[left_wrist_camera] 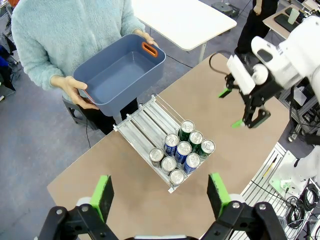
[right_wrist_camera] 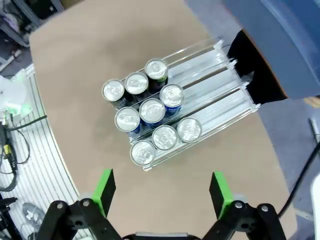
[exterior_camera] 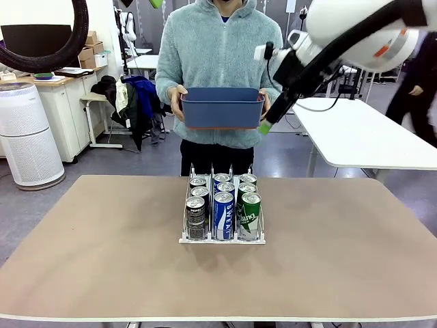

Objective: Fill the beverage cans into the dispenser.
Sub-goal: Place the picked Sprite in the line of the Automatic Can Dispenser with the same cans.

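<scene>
Brown tabletop [exterior_camera: 102, 260], w/ the white dispenser [exterior_camera: 222, 239] at its middle: nine beverage cans [exterior_camera: 223, 213] stand in it, three per lane, bunched at the front lip; rear of the lanes bare in both wrist views. Person at the far side holds a blue bin [exterior_camera: 222, 107], looks empty from the left wrist view. No loose cans seen on the table, so loading prob. done or nearly. Left gripper [left_wrist_camera: 159, 194] and right gripper [right_wrist_camera: 160, 188] both are up high, clear of the rack, jaws wide, holding nothing.
</scene>
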